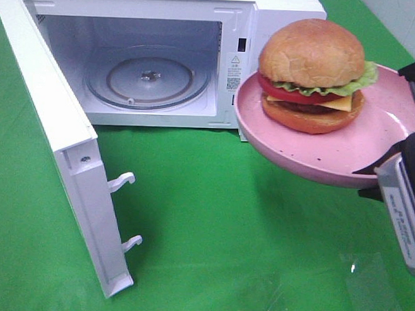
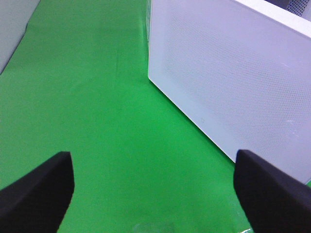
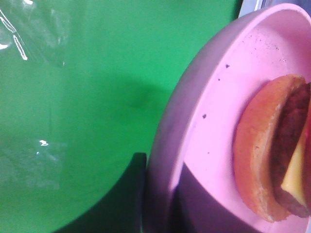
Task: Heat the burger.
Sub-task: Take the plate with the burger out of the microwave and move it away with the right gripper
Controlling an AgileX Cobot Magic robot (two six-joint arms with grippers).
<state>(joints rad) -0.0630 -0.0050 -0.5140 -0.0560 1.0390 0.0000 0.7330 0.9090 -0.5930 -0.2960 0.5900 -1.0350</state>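
Note:
The burger (image 1: 311, 74) has a golden bun, lettuce, tomato, cheese and a dark patty. It sits on a pink speckled plate (image 1: 331, 157). My right gripper (image 1: 403, 129) is shut on the plate's right rim and holds it in the air, just right of the open microwave (image 1: 151, 29). In the right wrist view the plate (image 3: 194, 121) and burger (image 3: 272, 145) fill the right side, with my gripper (image 3: 160, 206) clamped on the rim. My left gripper (image 2: 153, 194) is open and empty above the green cloth; it does not show in the exterior high view.
The microwave door (image 1: 63, 142) stands swung open to the left, with two latch hooks (image 1: 124, 181) sticking out. A glass turntable (image 1: 149, 80) lies in the cavity. The door's white outer face (image 2: 228, 73) is close to my left gripper. Green cloth (image 1: 225, 218) covers the table.

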